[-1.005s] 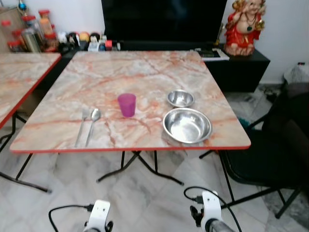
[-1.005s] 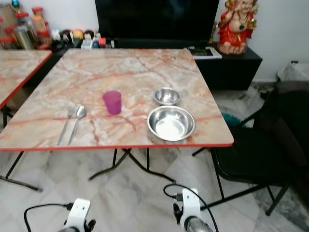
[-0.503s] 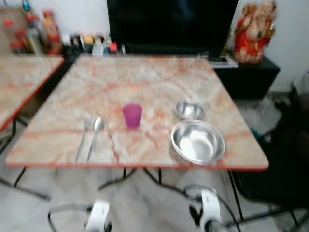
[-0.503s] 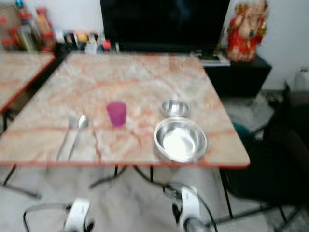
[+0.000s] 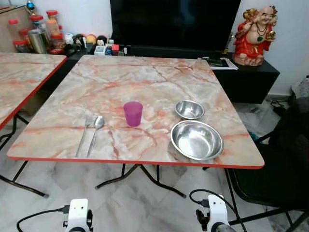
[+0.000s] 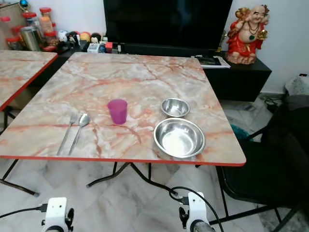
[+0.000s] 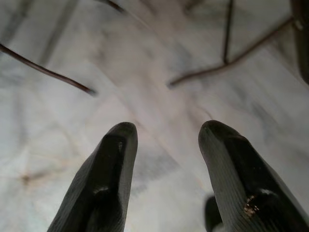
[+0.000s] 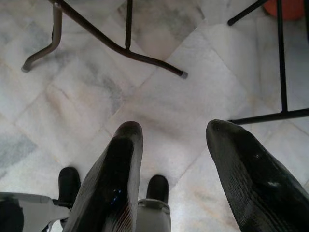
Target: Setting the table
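Note:
A marble-pattern table (image 5: 120,82) with a red rim stands before me. On it are a purple cup (image 5: 133,113), a fork (image 5: 83,132) and a spoon (image 5: 94,131) side by side to its left, a small steel bowl (image 5: 189,109), and a large steel bowl (image 5: 196,140) near the front edge. Both arms hang low below the table's front edge. My left gripper (image 7: 166,133) is open over the tiled floor. My right gripper (image 8: 174,133) is open too, with nothing between its fingers.
A second marble table (image 5: 24,72) stands at the left. A black chair (image 5: 285,164) is at the right. Behind the table is a dark TV cabinet (image 5: 241,72) with a red statue (image 5: 256,36) and jars (image 5: 41,36). Table legs (image 8: 111,43) cross the floor.
The camera has moved closer to the table and the view has sharpened after a blurred moment. The objects on the table have not moved.

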Robot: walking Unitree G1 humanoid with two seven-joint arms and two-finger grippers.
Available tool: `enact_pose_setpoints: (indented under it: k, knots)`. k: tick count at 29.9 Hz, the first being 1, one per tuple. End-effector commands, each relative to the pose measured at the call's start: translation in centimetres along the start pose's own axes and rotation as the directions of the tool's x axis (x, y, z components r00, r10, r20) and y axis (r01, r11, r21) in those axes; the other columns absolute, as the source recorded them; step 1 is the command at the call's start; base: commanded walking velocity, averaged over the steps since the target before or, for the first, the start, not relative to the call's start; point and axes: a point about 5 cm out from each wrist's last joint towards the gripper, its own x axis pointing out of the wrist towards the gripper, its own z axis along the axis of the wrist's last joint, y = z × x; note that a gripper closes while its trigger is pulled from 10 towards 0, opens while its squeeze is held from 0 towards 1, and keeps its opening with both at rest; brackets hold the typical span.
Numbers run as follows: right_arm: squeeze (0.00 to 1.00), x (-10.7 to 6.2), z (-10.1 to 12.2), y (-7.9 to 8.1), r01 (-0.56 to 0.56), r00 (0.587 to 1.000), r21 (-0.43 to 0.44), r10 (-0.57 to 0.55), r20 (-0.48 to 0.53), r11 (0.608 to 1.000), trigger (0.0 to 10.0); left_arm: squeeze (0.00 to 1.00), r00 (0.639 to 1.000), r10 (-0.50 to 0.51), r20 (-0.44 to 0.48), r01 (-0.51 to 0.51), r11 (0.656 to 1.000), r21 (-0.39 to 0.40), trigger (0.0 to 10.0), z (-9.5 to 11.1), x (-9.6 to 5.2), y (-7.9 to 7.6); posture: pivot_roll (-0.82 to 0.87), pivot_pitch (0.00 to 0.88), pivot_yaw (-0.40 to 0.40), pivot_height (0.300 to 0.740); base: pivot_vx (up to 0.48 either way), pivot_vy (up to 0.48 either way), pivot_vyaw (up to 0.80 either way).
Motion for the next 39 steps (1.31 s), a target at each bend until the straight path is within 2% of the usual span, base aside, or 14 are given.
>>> enact_pose_setpoints:
  k: [1, 3, 9, 12, 15, 18, 24, 26, 27, 28, 31, 34, 36, 39]
  knots:
    - [0.0, 0.0, 0.3, -0.4, 0.014, 1.0, 0.007, -0.014, 0.003, 1.0, 10.0, 0.0, 0.968, 0.214, 0.132, -0.212, 0.977, -0.026, 10.0, 1.4, -0.7, 3.0, 0.05, 0.0, -0.06, 0.74, 0.0, 0.0, 0.0]
    - [0.0, 0.0, 0.4, -0.4, 0.013, 1.0, 0.008, -0.013, 0.004, 1.0, 10.0, 0.0, 0.938, 0.295, 0.181, -0.297, 0.955, -0.013, 10.0, 1.9, -1.5, 4.2, 0.06, 0.0, -0.06, 0.74, 0.0, 0.0, 0.0]
    - [0.0, 0.0, 0.1, -0.5, 0.009, 1.0, -0.002, -0.009, -0.006, 1.0, 10.0, 0.0, 0.716, 0.572, 0.4, -0.598, 0.799, -0.071, 10.0, 7.6, -2.9, 9.4, 0.09, 0.0, -0.083, 0.74, 0.0, 0.0, 0.0]
    - [0.0, 0.0, 0.0, -0.4, 0.002, 1.0, -0.015, -0.002, -0.013, 1.0, 10.0, 0.0, 0.624, 0.585, 0.519, -0.634, 0.767, -0.101, 10.0, 11.9, -2.4, 10.5, 0.1, 0.0, -0.086, 0.74, 0.0, 0.0, 0.0]
    - [0.0, 0.0, 0.1, -0.4, 0.004, 1.0, -0.012, -0.004, -0.01, 1.0, 10.0, 0.0, 0.57, 0.528, 0.629, -0.552, 0.814, -0.183, 10.0, 17.4, -1.4, 10.4, 0.09, 0.0, -0.083, 0.74, 0.0, 0.0, 0.0]
    - [0.0, 0.0, 0.4, -0.5, 0.018, 1.0, 0.012, -0.018, 0.003, 1.0, 10.0, 0.0, 0.629, 0.29, 0.721, -0.281, 0.95, -0.137, 10.0, 22.1, -0.1, 6.2, 0.07, 0.0, -0.07, 0.74, 0.0, 0.0, 0.0]
    - [0.0, -0.1, 0.1, -0.8, 0.04, 0.999, 0.032, -0.04, 0.004, 0.999, 10.0, 0.0, 0.656, -0.059, 0.752, 0.13, 0.991, -0.035, 10.0, 25.5, -0.3, -1.1, 0.03, 0.0, -0.043, 0.74, 0.0, 0.0, 0.0]
    - [0.0, -0.2, -0.3, -1.0, 0.057, 0.998, 0.042, -0.057, -0.001, 0.997, 10.0, 0.0, 0.646, -0.187, 0.74, 0.323, 0.945, -0.043, 10.0, 26.4, -0.8, -4.3, 0.02, 0.0, -0.038, 0.74, 0.0, 0.0, 0.0]
    - [0.0, -0.4, -0.9, -1.3, 0.077, 0.997, 0.04, -0.077, -0.01, 0.996, 10.0, 0.0, 0.619, -0.339, 0.709, 0.493, 0.87, -0.014, 10.0, 26.7, -1.3, -7.9, 0.03, 0.0, -0.036, 0.74, 0.0, 0.0, 0.0]
    - [0.0, -0.4, -0.9, -1.3, 0.077, 0.997, 0.04, -0.077, -0.01, 0.996, 10.0, 0.0, 0.619, -0.339, 0.709, 0.493, 0.87, -0.014, 10.0, 26.7, -1.3, -7.9, 0.03, 0.0, -0.036, 0.74, 0.0, 0.0, 0.0]
    - [0.0, -0.7, -2.0, -1.7, 0.124, 0.992, 0.032, -0.123, -0.029, 0.992, 10.0, 0.0, 0.502, -0.562, 0.658, 0.658, 0.741, 0.13, 10.0, 26.7, -3.1, -12.7, 0.0, 0.0, -0.017, 0.74, 0.0, 0.0, 0.0]
    - [0.0, -0.9, -2.4, -1.9, 0.146, 0.989, 0.05, -0.144, -0.037, 0.988, 10.0, 0.0, 0.462, -0.615, 0.64, 0.724, 0.678, 0.129, 10.0, 26.9, -3.8, -14.0, -0.01, 0.0, -0.007, 0.74, 0.0, 0.0, 0.0]
    - [0.0, -1.0, -2.8, -2.0, 0.154, 0.988, 0.078, -0.152, -0.036, 0.985, 10.0, 0.0, 0.43, -0.639, 0.638, 0.803, 0.593, 0.053, 10.0, 27.7, -4.4, -15.1, -0.03, 0.0, 0.008, 0.74, 0.0, 0.0, 0.0]
    - [0.0, -1.0, -2.8, -1.9, 0.155, 0.988, 0.088, -0.153, -0.035, 0.984, 10.0, 0.0, 0.419, -0.638, 0.646, 0.823, 0.567, 0.027, 10.0, 28.0, -4.4, -15.2, -0.04, 0.0, 0.018, 0.74, 0.0, 0.0, 0.0]
